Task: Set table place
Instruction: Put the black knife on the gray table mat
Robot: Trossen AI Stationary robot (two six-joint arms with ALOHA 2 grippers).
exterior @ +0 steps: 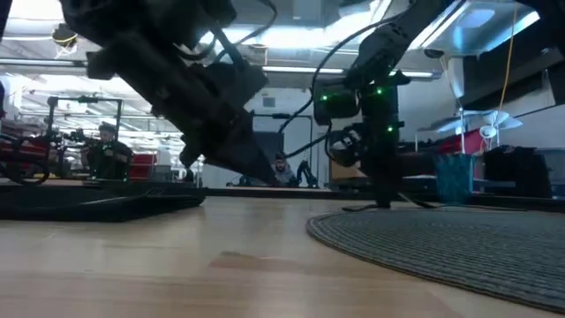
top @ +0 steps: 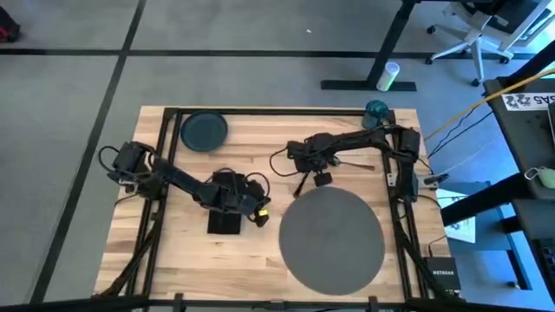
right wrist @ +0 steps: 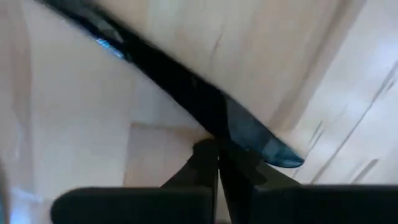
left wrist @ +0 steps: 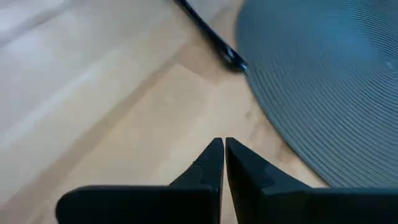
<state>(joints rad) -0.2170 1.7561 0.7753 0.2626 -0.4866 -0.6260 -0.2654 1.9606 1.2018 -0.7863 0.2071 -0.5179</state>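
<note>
The grey placemat lies on the wooden table at the near right. Left of it lies the black napkin. The dark plate sits at the far left and the teal cup at the far right. My left gripper is shut over bare wood between the napkin and the placemat. Just past the placemat's far edge, my right gripper is shut on a long dark piece of cutlery. I cannot tell which piece it is. My right gripper pinches the dark cutlery piece between its two fingers, close to its rounded end. The fingers point down from above and lie across it. The piece sits about level, low at the table top. I cannot tell whether it rests on the table.
The black metal rails run along the table's left and right sides. Bare wood shows at the table's middle and its near left. Beyond the table stand a desk leg, a chair and shelves.
</note>
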